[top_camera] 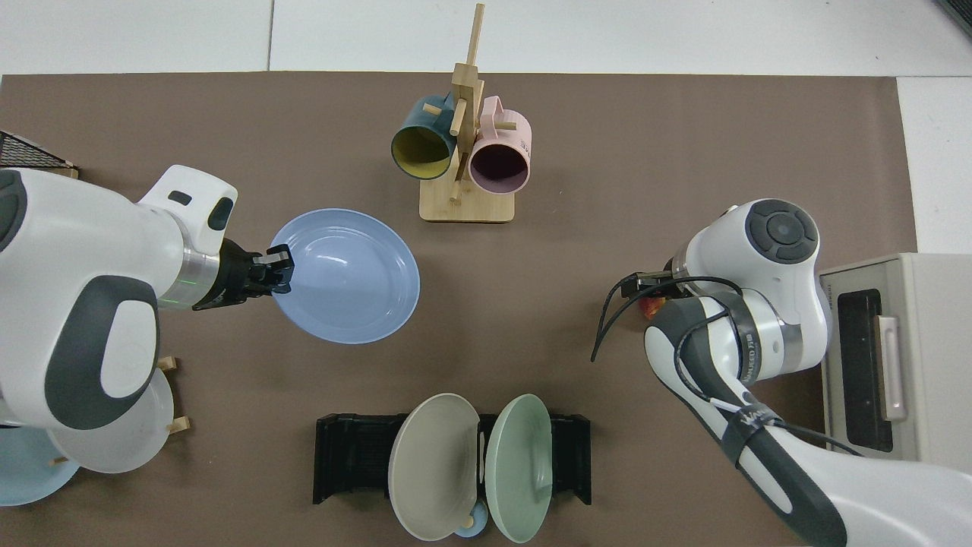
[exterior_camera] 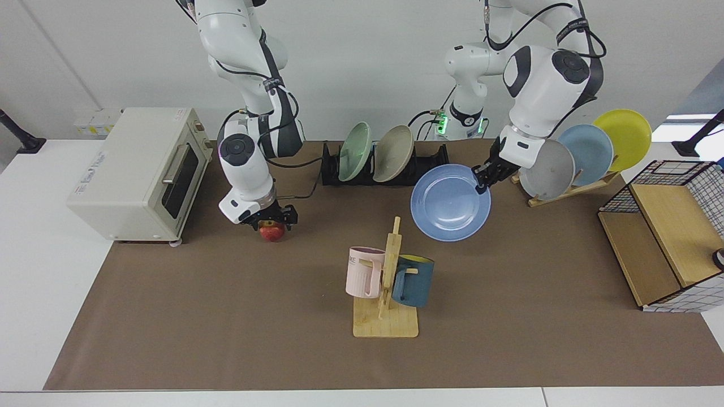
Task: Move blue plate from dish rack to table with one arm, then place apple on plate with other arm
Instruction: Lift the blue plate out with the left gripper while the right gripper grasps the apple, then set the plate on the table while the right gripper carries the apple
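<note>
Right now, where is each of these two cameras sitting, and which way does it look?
Facing view: across the table from both arms, looking at them; the left tool holds the blue plate, the right tool is down at the apple.
Top view: overhead, looking straight down; arm tops and the dish rack show.
Shared: plate, apple, rack, mug stand.
</note>
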